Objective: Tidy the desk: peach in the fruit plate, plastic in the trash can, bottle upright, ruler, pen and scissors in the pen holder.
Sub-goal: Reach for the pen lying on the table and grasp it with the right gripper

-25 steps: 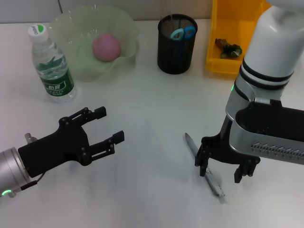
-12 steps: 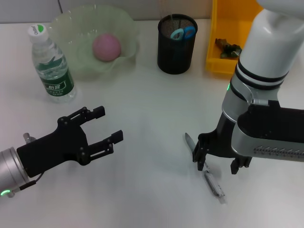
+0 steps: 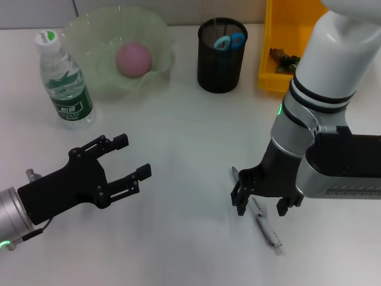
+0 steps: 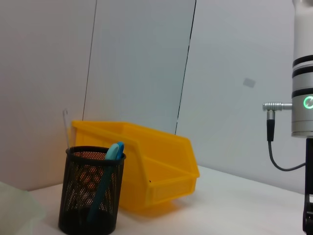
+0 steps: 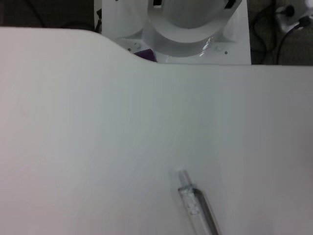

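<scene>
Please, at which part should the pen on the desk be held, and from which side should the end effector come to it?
Grip the pen near the middle of its slim barrel, coming straight down from above. It lies flat on the white desk, so only its two long sides are free, and the fingers should close across them. The right end effector hangs open just above it.

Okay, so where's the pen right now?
The pen lies flat on the desk, on the right side of the head view, directly under the open right gripper and well in front of the pen holder.
</scene>
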Robot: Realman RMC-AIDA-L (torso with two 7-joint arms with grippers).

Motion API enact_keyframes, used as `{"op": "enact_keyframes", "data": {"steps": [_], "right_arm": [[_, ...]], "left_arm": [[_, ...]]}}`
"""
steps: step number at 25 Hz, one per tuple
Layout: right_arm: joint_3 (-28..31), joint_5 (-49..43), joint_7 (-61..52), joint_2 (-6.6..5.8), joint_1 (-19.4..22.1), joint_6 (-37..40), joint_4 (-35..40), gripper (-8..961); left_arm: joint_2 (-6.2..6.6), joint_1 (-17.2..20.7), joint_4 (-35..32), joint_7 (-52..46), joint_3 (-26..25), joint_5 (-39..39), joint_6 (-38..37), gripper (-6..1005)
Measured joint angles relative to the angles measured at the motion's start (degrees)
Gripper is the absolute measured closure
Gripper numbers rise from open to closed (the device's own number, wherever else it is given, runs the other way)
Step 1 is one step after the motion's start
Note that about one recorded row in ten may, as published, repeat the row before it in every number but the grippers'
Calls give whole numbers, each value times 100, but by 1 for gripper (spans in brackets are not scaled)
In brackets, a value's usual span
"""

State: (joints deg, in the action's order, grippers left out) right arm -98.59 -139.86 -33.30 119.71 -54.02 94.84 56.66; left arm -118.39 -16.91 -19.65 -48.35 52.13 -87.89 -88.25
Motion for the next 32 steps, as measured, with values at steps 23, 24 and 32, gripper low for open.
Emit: {"op": "enact_keyframes", "data": {"steps": [23,24,32], "right_arm": [[5,269,462,8,-191,-101,-513,235],[-5,259,462,8,-214,-110,-565,235],[-37,165,457,8,-250,-153,-652,235]], "left_arm": [[1,22,-22,-25,-56,0,-95,198],[1,22,-22,-25,-56,0,-95,198],[-9,22,16,-8,-54,0,-98,198]]}}
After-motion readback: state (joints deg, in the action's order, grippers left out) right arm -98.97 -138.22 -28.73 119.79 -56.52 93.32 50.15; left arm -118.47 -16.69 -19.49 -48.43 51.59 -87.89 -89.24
